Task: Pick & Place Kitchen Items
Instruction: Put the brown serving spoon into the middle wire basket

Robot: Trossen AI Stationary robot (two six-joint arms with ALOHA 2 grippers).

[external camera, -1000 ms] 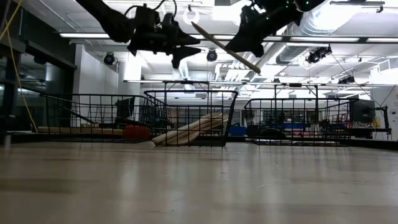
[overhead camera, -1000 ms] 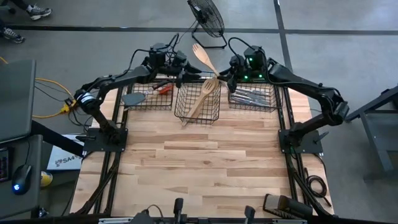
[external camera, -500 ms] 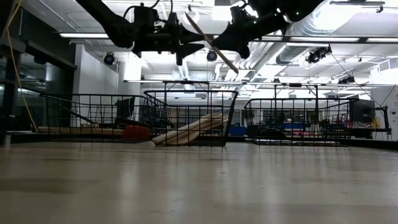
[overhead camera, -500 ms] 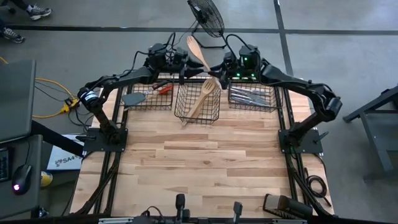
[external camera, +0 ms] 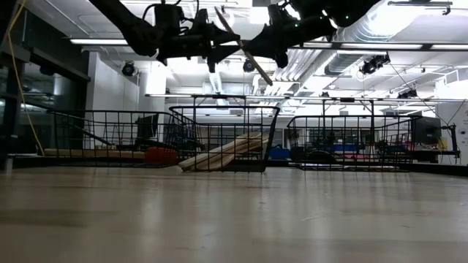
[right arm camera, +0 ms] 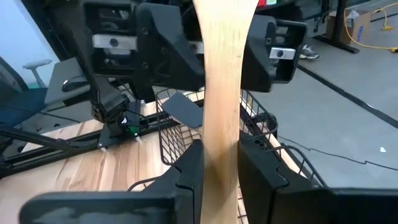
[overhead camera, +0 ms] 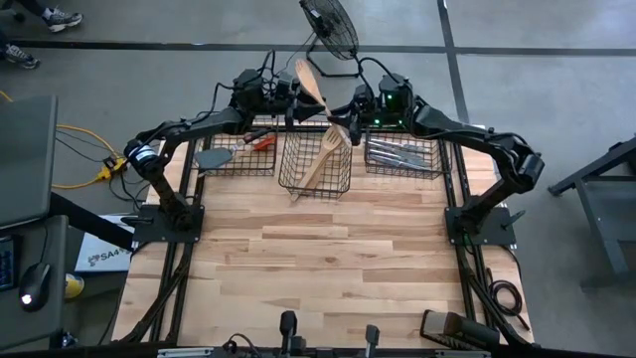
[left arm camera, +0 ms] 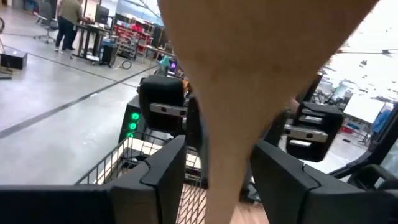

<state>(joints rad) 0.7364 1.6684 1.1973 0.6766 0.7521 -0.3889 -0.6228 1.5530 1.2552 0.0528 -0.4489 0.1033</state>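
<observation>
we see a wooden spoon (overhead camera: pixel 311 82) in the air at upper centre of the high view, above the middle basket (overhead camera: pixel 316 159). the right gripper (overhead camera: pixel 346 107) is clamped on its handle; the left gripper (overhead camera: pixel 295 97) has its fingers set either side of the spoon, still apart, not squeezing. looks like a hand-over. more wooden utensils (overhead camera: pixel 325 154) already lie in the middle basket, metal cutlery (overhead camera: pixel 402 154) in the right one, a turner (overhead camera: pixel 214 157) in the left. table bare, so we judge it nearly done.

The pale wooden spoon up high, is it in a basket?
Out. The pale wooden spoon hangs above the middle black wire basket, pinched by the right gripper.
</observation>
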